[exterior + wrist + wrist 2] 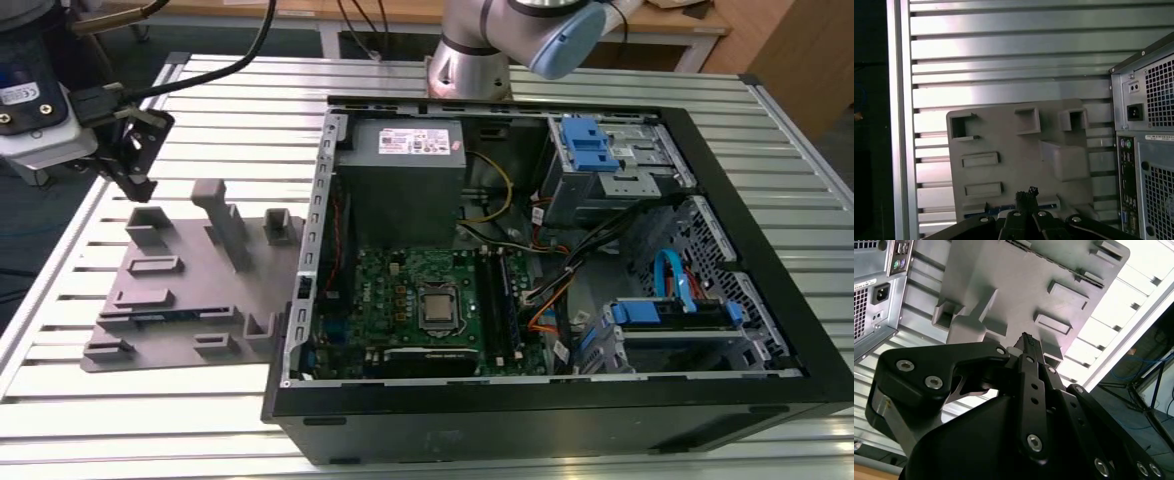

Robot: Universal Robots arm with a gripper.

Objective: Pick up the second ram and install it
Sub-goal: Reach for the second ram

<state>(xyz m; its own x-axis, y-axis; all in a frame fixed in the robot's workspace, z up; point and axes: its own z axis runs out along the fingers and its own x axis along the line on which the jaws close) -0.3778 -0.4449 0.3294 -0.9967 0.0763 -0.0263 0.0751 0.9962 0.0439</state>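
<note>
One black two-fingered gripper (139, 190) is hanging at the exterior view's left, above the far end of a grey moulded plastic parts tray (187, 295) that is lying on the slatted aluminium table (80, 420). Its fingertips are pressing together with nothing between them. I am judging the reach for the stick to be the step in hand. Doing it well is going to take spreading the fingers first, squaring them to the stick's flat faces, and coming straight down so the slot is not levering it. The second ram (1054, 261), a thin flat greenish memory stick, is sitting on edge in a slot along the tray's border, well apart from the fingertips and looking like a dark narrow toothed strip. Farther right, the open black metal computer case (534, 415) is lying with its green motherboard (387, 290) facing up.
</note>
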